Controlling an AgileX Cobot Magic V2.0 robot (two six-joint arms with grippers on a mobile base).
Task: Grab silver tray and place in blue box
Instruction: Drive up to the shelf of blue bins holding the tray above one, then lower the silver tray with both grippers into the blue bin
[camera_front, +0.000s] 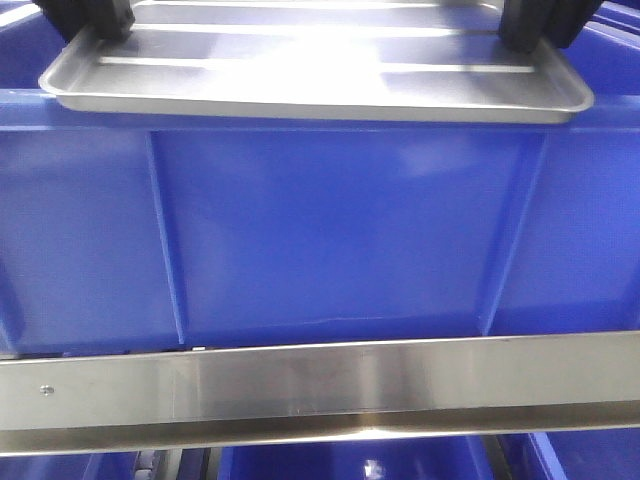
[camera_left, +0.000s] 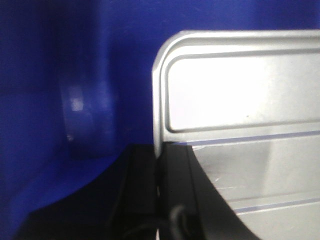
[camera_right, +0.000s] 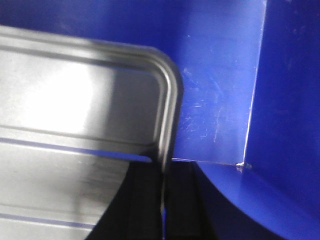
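The silver tray (camera_front: 300, 75) hangs level just above the near rim of the blue box (camera_front: 340, 230), held at both short ends. My left gripper (camera_front: 95, 25) is shut on the tray's left rim; in the left wrist view its black fingers (camera_left: 175, 195) pinch that rim (camera_left: 156, 110) with blue box wall behind. My right gripper (camera_front: 535, 25) is shut on the right rim; the right wrist view shows its fingers (camera_right: 145, 200) clamped on the tray edge (camera_right: 170, 115) above the box's inner corner (camera_right: 240, 162). Ridges run along the tray base.
A brushed metal rail (camera_front: 320, 385) crosses in front of the blue box, below its ribbed outer wall. More blue plastic (camera_front: 350, 462) shows under the rail. The box's inner walls (camera_right: 220, 90) stand close to the tray's right end.
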